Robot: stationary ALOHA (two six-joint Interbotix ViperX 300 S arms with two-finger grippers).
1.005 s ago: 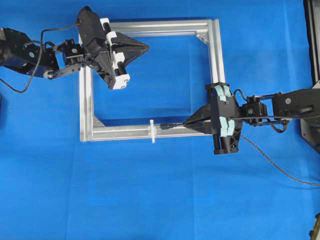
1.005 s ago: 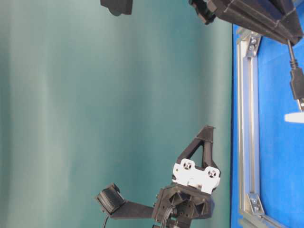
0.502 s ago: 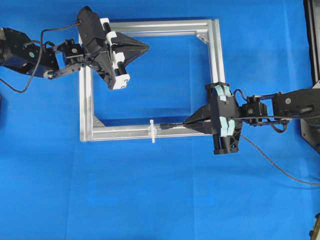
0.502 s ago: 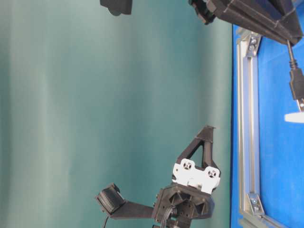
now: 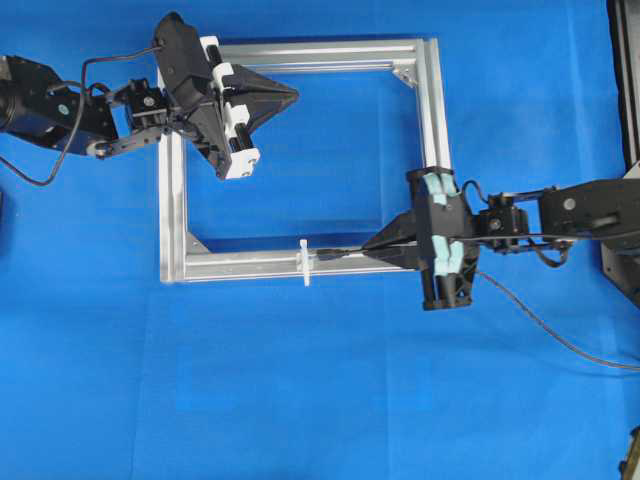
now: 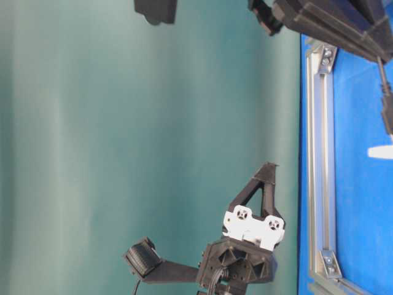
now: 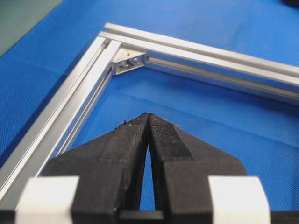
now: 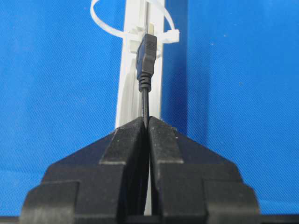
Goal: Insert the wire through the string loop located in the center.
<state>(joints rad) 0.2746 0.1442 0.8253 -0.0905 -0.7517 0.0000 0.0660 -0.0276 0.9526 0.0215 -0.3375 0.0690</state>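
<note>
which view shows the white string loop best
The right wrist view: the string loop sits dead ahead, its arc open on the frame rail, with the wire plug tip just before it. Overhead shows only a small white sliver; table-level catches a white edge piece; the left wrist view misses it.

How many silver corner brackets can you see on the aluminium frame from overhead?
2: one corner bracket inside the frame's top-right corner, another bracket inside the bottom-left. The left tool covers the top-left corner and the right tool covers the bottom-right, so more may be hidden.
</note>
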